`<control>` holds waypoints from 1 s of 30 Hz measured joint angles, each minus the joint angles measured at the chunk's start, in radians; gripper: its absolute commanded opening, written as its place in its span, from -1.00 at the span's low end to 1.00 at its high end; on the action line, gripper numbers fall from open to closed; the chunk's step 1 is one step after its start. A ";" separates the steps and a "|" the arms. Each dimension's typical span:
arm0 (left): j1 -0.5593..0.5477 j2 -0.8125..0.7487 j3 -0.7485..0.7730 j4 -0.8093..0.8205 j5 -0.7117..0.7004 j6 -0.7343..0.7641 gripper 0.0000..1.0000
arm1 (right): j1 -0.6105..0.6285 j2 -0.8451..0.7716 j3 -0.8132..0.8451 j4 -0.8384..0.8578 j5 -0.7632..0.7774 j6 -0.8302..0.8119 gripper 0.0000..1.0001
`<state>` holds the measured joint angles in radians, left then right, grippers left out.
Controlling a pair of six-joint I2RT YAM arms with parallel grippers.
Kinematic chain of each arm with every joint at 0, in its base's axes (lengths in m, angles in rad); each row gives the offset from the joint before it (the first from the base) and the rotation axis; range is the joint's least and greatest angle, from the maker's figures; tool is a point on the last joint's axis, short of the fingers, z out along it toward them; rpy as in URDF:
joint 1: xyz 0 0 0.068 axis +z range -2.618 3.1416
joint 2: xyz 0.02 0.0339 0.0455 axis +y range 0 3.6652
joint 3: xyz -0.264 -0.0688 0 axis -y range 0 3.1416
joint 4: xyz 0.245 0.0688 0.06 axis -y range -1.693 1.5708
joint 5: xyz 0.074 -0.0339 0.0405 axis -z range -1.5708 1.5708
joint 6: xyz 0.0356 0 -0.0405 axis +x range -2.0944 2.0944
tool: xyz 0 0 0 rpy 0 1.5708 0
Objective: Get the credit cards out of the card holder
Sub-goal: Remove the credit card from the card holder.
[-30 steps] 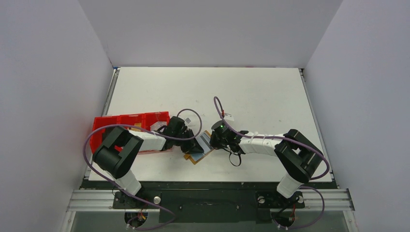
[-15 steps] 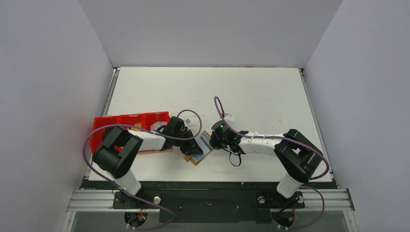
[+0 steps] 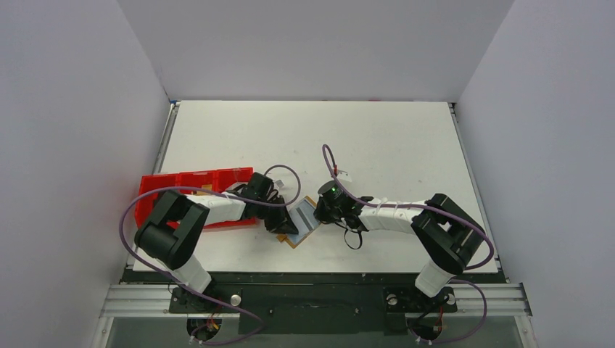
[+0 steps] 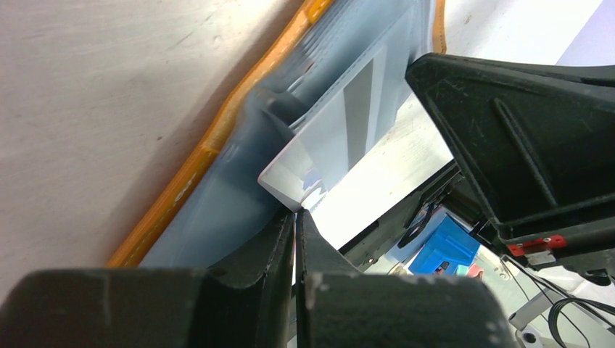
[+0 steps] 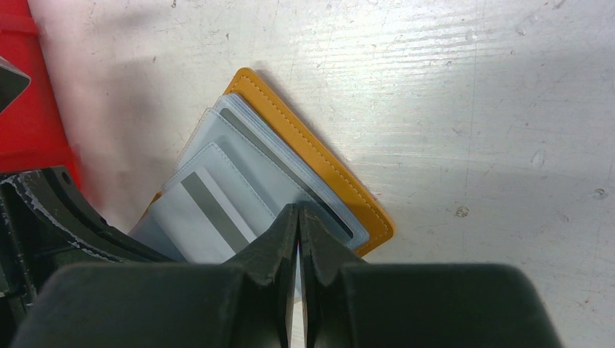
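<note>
The tan card holder lies open on the table between my two grippers, its pale blue sleeves facing up. A pale credit card with a grey stripe sticks partway out of a sleeve, and it also shows in the right wrist view. My left gripper is shut on that card's corner; from above it sits at the holder's left side. My right gripper is shut on the holder's pale blue sleeve edge and presses it down; in the top view it is at the holder's right side.
A red compartmented tray stands to the left, under my left arm; its edge shows in the right wrist view. Purple cables loop over both arms. The table's front edge is just below the holder.
My left gripper and arm have shifted a little to the left with the card, drawing it further out of the holder. The right gripper has stayed put.
</note>
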<state>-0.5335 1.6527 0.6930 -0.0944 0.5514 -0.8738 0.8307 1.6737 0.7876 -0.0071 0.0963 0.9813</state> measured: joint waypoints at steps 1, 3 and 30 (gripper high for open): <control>0.004 -0.003 0.000 -0.011 0.001 0.006 -1.00 | 0.000 0.000 0.000 0.000 0.000 0.000 -0.97; 0.012 -0.007 0.003 -0.038 0.003 0.021 -1.00 | 0.000 0.000 0.000 0.001 -0.001 0.000 -0.97; 0.053 -0.157 0.026 -0.263 0.004 0.123 -1.00 | -0.006 0.000 -0.004 0.013 -0.013 0.003 -0.99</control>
<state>-0.4805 1.4956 0.7189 -0.3573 0.5552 -0.7509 0.8249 1.6737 0.7834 0.0055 0.0837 0.9848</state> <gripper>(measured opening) 0.004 0.007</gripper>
